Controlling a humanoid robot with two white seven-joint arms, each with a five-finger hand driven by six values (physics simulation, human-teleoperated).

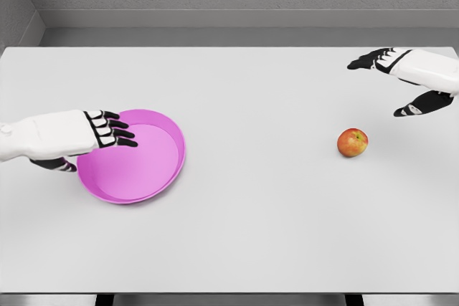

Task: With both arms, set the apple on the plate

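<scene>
Pink and shallow, the plate [136, 173] sits on the left part of the white desk [251, 234], with the left hand [100, 132] over its near-left rim, fingers stretched flat and grasping nothing. The red-yellow apple [352, 142] rests on the desk well to the right, apart from the plate. Above and to its right, the right hand [401, 80] hovers with fingers spread, empty.

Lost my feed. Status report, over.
Left hand open at the plate's left rim. Right hand open, behind apple. Apple on table, untouched. Path clear.
</scene>
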